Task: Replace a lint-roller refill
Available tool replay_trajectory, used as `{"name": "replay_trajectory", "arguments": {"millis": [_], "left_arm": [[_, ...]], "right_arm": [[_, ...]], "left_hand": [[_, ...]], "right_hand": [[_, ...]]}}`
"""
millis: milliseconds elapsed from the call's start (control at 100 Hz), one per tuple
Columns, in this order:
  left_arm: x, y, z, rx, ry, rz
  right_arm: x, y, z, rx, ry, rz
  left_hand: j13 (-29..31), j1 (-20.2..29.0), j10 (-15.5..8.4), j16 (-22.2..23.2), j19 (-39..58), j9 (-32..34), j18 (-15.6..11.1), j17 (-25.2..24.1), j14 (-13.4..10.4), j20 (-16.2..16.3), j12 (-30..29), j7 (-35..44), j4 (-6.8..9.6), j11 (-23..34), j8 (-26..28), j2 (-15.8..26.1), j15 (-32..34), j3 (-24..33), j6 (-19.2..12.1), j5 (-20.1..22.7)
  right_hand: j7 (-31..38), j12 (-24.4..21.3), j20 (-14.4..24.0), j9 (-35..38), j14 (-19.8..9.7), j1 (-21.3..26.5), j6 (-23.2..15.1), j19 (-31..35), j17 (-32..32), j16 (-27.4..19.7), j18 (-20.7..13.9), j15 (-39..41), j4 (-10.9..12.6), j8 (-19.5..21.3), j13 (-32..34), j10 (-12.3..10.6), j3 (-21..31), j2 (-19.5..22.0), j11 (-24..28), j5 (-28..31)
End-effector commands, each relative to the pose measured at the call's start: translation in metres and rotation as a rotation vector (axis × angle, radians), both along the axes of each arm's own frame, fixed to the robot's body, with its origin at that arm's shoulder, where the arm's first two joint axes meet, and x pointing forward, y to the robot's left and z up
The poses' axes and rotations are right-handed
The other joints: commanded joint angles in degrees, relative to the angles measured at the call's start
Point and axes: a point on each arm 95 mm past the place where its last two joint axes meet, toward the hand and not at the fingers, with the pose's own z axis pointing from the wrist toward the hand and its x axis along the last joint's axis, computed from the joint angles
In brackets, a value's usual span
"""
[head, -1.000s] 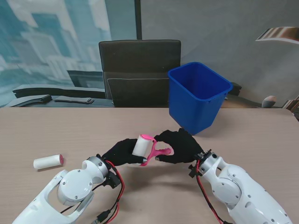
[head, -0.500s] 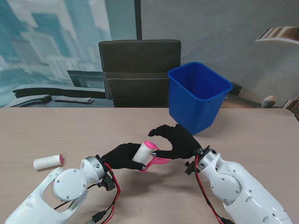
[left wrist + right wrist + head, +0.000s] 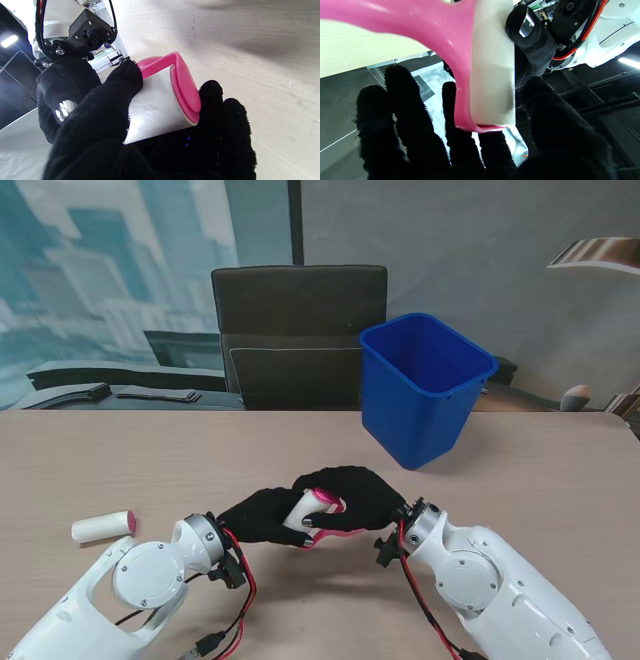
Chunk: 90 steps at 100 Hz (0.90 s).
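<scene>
Between the earlier frames and this one, the right hand (image 3: 348, 495) had swung in from the handle side and folded over the head of the lint roller (image 3: 318, 515), its fingers now draped across the pink end cap (image 3: 185, 92). The left hand (image 3: 262, 515) had barely shifted and was closed around the white refill (image 3: 157, 107), thumb on one side and fingers cradling the other. Both hands were therefore curled onto the same tool, held just above the bench (image 3: 560, 480) near its middle, nearer to me than the blue bin (image 3: 425, 385).

From the right wrist view, the right-hand fingers (image 3: 402, 105) were spread around the pink frame (image 3: 450, 37) and the cap end, but whether they pressed firmly could not be judged.

By the look of it, the refill was a light, hollow paper tube, likely to dent if squeezed hard and possibly tacky on its outer sheet. The frame looked like stiff, smooth plastic, so it seemed the better place to brace, with the tube gripped around its middle and slid off along its axis.

Counted: one lint roller, one refill mounted on it, one spare roll (image 3: 103, 526) lying well apart on the left, one bin, one chair (image 3: 298, 330).
</scene>
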Motion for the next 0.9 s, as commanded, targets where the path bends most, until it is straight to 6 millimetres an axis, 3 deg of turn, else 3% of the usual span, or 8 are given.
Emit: {"name": "replay_trajectory", "arguments": {"millis": [0,80,100,160,240,420,660,890], "left_arm": [[-0.001,-0.001,0.004,-0.005,-0.008,-0.007],[0.0,0.001,0.006,0.001,-0.018,-0.007],[0.001,0.002,0.006,0.003,-0.021,-0.007],[0.001,0.004,0.007,0.008,-0.029,-0.005],[0.003,0.007,0.009,0.014,-0.033,-0.01],[0.004,0.009,0.012,0.012,-0.046,-0.019],[0.002,0.008,0.015,-0.009,-0.063,-0.026],[0.001,0.005,0.019,-0.034,-0.087,-0.023]], "right_arm": [[-0.004,0.004,-0.003,-0.006,0.012,0.021],[-0.004,0.003,-0.003,-0.003,0.014,0.029],[-0.004,0.003,-0.003,-0.003,0.017,0.033],[-0.004,0.001,-0.003,-0.006,0.027,0.045],[-0.004,0.0,-0.003,-0.005,0.037,0.056],[-0.004,-0.002,-0.004,-0.033,0.049,0.091],[-0.002,-0.001,-0.007,-0.062,0.045,0.098],[-0.002,0.0,-0.008,-0.077,0.044,0.085]], "left_hand": [[2.37,11.44,-4.42,1.28,1.31,6.06,-1.83,0.35,1.3,0.69,3.2,2.29,4.77,3.31,0.12,7.04,3.82,9.79,-7.23,4.44],[2.36,11.4,-4.4,1.18,1.31,6.16,-1.83,0.35,1.37,0.69,2.51,1.79,4.63,3.03,-0.27,7.17,3.52,9.53,-6.95,4.55],[2.87,11.4,-4.43,1.05,1.31,6.19,-1.83,0.35,-0.42,0.68,2.31,1.65,4.57,3.04,-0.35,7.23,3.48,9.43,-6.95,4.6],[2.56,11.47,-4.36,0.78,1.31,6.17,-1.83,0.34,1.15,0.68,1.84,1.19,4.5,3.02,-0.66,7.24,2.9,9.28,-6.79,4.77],[2.72,11.49,-4.23,0.66,1.32,6.12,-1.83,0.34,0.41,0.67,1.42,0.5,4.4,3.12,-1.09,7.39,2.8,9.08,-6.43,4.85],[3.24,11.56,-4.28,0.43,1.32,6.07,-1.83,0.34,-1.09,0.66,0.94,-0.2,4.3,3.29,-1.39,7.45,2.65,8.84,-6.34,5.1],[3.27,11.41,-4.29,0.35,1.32,6.08,-1.83,0.34,-1.09,0.66,0.56,-0.84,4.18,3.33,-1.74,7.5,2.6,8.72,-6.27,5.41],[3.24,11.29,-4.32,0.31,1.32,6.1,-1.83,0.34,-1.1,0.65,0.34,-1.04,4.1,3.44,-1.68,7.44,2.59,8.71,-6.25,5.51]], "right_hand": [[12.22,1.23,0.71,3.41,-21.27,1.69,-3.43,2.45,2.11,1.61,-21.84,2.43,0.0,-2.2,3.48,-1.74,5.49,-5.19,2.01,4.77],[25.13,1.75,1.01,7.84,-22.03,3.68,-5.83,4.59,5.39,2.7,-22.11,5.19,-3.86,-9.62,7.53,-2.59,13.66,-10.29,3.35,4.36],[27.05,1.72,1.0,8.38,-22.04,3.66,-6.11,4.79,5.78,2.79,-22.13,5.3,-4.6,-10.88,7.98,-2.54,14.83,-10.87,3.25,4.27],[27.94,1.76,1.03,9.06,-22.04,3.37,-6.36,4.98,6.34,2.87,-22.14,5.49,-4.93,-11.41,8.62,-2.6,15.14,-11.59,3.38,4.77],[27.48,1.77,0.98,9.2,-22.08,2.44,-6.34,4.92,6.59,2.89,-22.11,5.07,-5.01,-11.9,8.83,-2.65,16.64,-14.22,3.18,5.41],[15.02,1.71,0.92,6.51,-22.56,-1.44,-6.25,3.36,5.52,2.74,-22.59,2.01,-2.73,-3.93,6.81,-3.24,20.99,-20.01,1.82,8.2],[12.96,2.12,1.21,5.92,-23.48,3.54,-7.28,3.63,6.73,2.64,-23.54,1.78,-1.66,-1.42,7.07,-3.89,26.51,-26.76,2.45,8.49],[13.78,4.78,2.07,7.23,-22.75,11.59,-7.8,5.1,9.46,3.7,-25.35,3.44,-5.8,1.14,8.83,-3.66,28.94,-32.81,3.44,9.14]]}}
